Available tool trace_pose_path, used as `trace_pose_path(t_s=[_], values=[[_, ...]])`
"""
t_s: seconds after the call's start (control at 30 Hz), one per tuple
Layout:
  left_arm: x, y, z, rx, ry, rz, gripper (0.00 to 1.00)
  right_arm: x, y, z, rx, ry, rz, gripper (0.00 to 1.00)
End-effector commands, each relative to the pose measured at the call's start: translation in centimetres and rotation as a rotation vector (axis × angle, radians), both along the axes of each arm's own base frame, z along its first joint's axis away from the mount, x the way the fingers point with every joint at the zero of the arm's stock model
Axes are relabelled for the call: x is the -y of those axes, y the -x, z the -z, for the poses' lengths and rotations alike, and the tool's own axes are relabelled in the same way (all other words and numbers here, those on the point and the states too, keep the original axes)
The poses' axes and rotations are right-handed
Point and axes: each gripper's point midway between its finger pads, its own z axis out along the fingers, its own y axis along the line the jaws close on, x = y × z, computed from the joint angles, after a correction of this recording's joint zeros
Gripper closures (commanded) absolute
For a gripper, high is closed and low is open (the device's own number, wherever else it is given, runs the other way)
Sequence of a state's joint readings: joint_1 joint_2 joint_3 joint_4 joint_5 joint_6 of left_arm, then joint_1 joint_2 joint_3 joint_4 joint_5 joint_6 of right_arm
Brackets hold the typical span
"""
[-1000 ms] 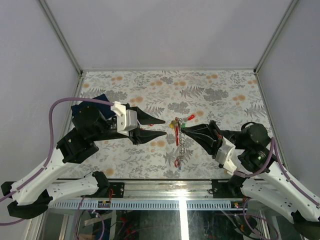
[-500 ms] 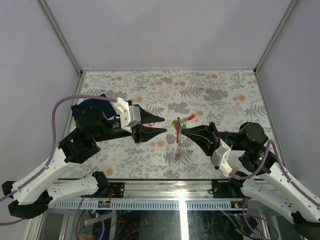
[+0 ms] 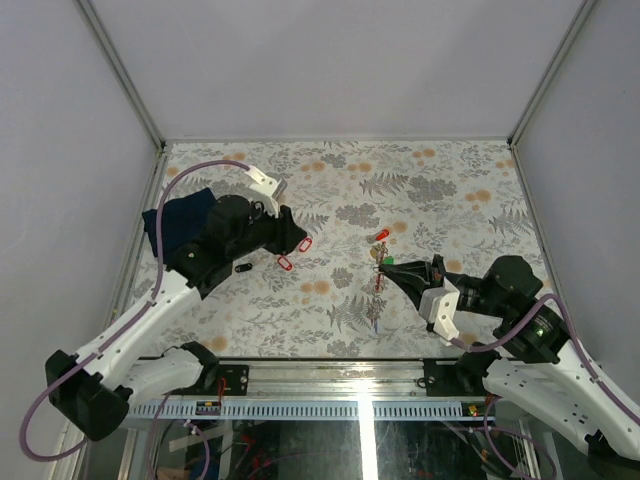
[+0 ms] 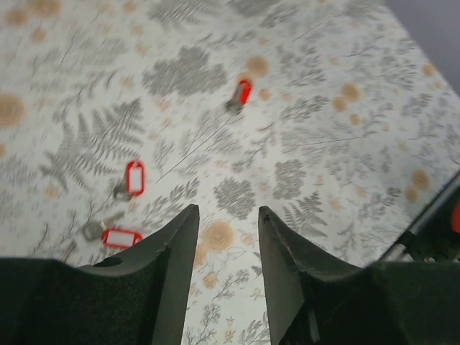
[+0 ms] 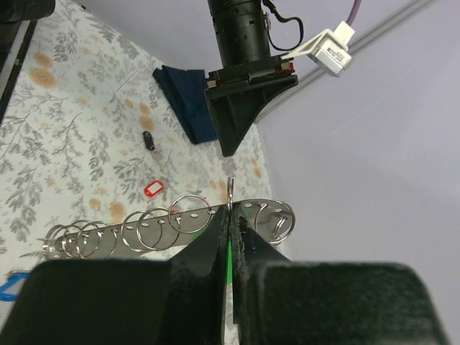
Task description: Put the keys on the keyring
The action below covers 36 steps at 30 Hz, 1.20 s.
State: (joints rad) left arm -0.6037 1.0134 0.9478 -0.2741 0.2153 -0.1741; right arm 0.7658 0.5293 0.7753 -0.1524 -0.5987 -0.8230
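Pinching tight near the middle of the tabletop, the right tool has its two fingers pressed shut on the keyring. In its own camera the grey fob lies crosswise just past the fingertips. It is a flat strip with small holes, and thin wire rings loop along it. One thin ring stands on edge right at the tips. A sliver of green shows in the crack between the fingers. Seen from above, a green tag sits at the tip of this tool, and the red strap runs from there toward the front edge. It is too small to tell which keys are on the ring.

A little farther back, one red key lies alone on the tabletop, near the right tool but not touching it.

Over to the left, the left tool hangs over the tabletop. Its fingers are partly apart, with a clear gap, and there is nothing between them. Two more red keys lie on the tabletop close together, just to the left of its fingers in its own camera. A black key lies near them, beside the left arm.

At the far left edge lies a dark blue cloth, and the left arm covers part of it.
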Motion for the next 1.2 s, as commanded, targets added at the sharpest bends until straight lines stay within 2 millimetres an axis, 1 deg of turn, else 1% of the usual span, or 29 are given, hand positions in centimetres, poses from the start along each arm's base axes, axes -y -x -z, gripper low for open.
trace_pose_path(t_s=[0.0, 0.1, 0.2, 0.27, 0.37, 0.53, 0.77, 0.93, 0.97, 1.1, 1.17], values=[[-2.2, -2.4, 3.3, -0.115, 0.014, -0.175, 0.61, 1.0, -0.4, -2.0, -0.062, -0.056, 0.076, 1.0], [-3.4, -3.6, 5.6, -0.165, 0.022, -0.256, 0.61, 1.0, -0.6, -1.3, -0.128, -0.038, 0.093, 1.0], [-4.1, -4.7, 7.6, -0.199, 0.025, -0.305, 0.61, 1.0, -0.7, -1.0, -0.163, -0.036, 0.105, 1.0], [-4.1, -5.6, 9.5, -0.234, 0.002, -0.331, 0.6, 0.9, -0.8, -0.9, -0.175, -0.039, 0.106, 1.0], [-3.8, -7.0, 11.3, -0.269, -0.022, -0.362, 0.6, 0.9, -1.0, -0.8, -0.209, -0.047, 0.119, 1.0], [-4.2, -9.8, 13.6, -0.297, -0.034, -0.486, 0.59, 1.0, -1.4, -0.8, -0.283, -0.066, 0.155, 1.0], [-3.9, -12.1, 15.8, -0.282, -0.031, -0.656, 0.54, 1.1, -1.7, -0.6, -0.314, -0.082, 0.179, 1.0], [-2.9, -12.9, 18.1, -0.308, -0.091, -0.727, 0.5, 1.2, -1.7, -0.3, -0.319, -0.081, 0.183, 1.0], [-2.8, -12.9, 18.9, -0.32, -0.11, -0.739, 0.49, 1.2, -1.7, -0.3, -0.318, -0.082, 0.183, 1.0], [-2.7, -12.6, 20.3, -0.345, -0.138, -0.781, 0.49, 1.3, -1.5, -0.2, -0.316, -0.088, 0.181, 1.0], [-2.7, -12.3, 20.9, -0.363, -0.133, -0.79, 0.51, 1.4, -1.5, -0.2, -0.315, -0.09, 0.18, 1.0]])
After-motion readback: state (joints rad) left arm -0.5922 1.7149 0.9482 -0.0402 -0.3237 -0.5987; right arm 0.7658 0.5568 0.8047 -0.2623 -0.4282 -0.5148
